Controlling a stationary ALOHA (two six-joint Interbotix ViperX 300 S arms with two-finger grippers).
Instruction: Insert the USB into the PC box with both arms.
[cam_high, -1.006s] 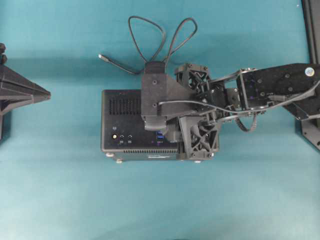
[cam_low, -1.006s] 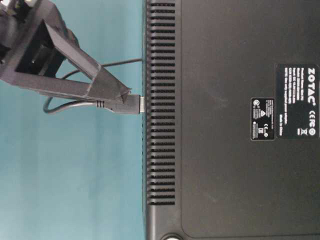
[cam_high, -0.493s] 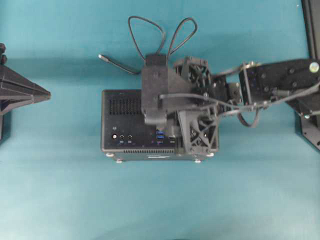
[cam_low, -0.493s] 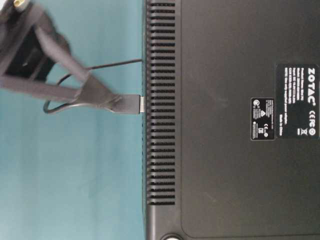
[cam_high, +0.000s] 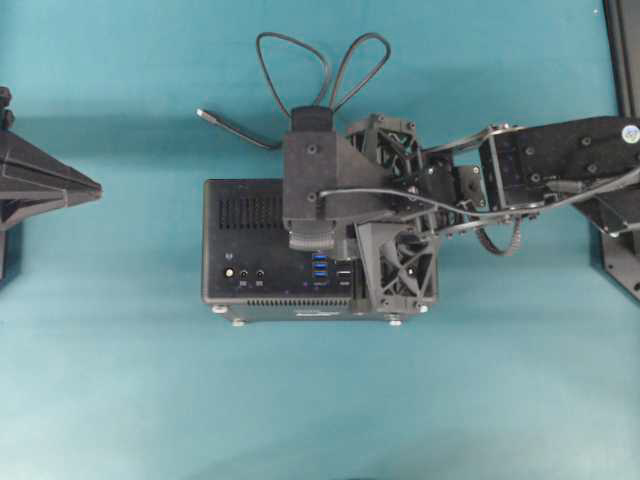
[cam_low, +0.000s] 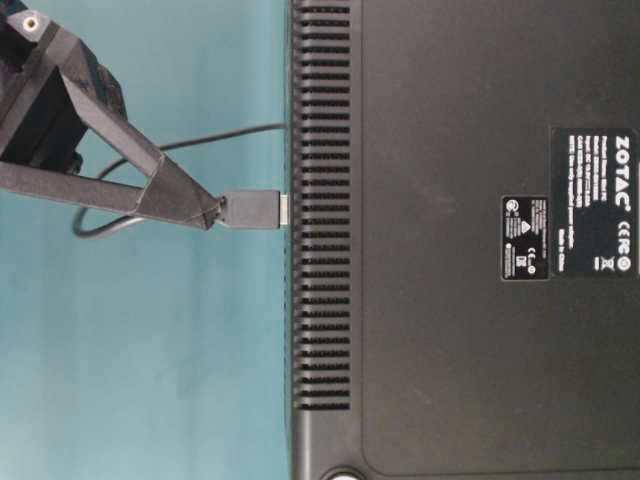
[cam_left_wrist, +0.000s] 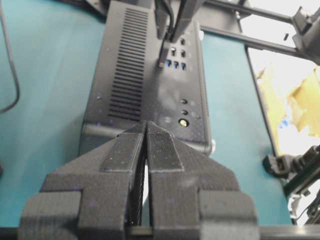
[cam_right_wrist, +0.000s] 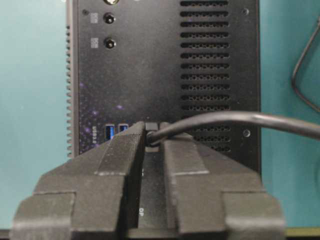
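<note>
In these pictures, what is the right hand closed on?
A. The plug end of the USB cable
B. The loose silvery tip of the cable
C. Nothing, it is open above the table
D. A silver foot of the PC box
A: the right hand pinches the black plug of the USB, whose metal end meets the PC box.

right gripper (cam_low: 214, 210): jaws have pinched in on the USB (cam_low: 250, 210) plug; earlier spread wider
USB cable loop: shifted slightly
</note>
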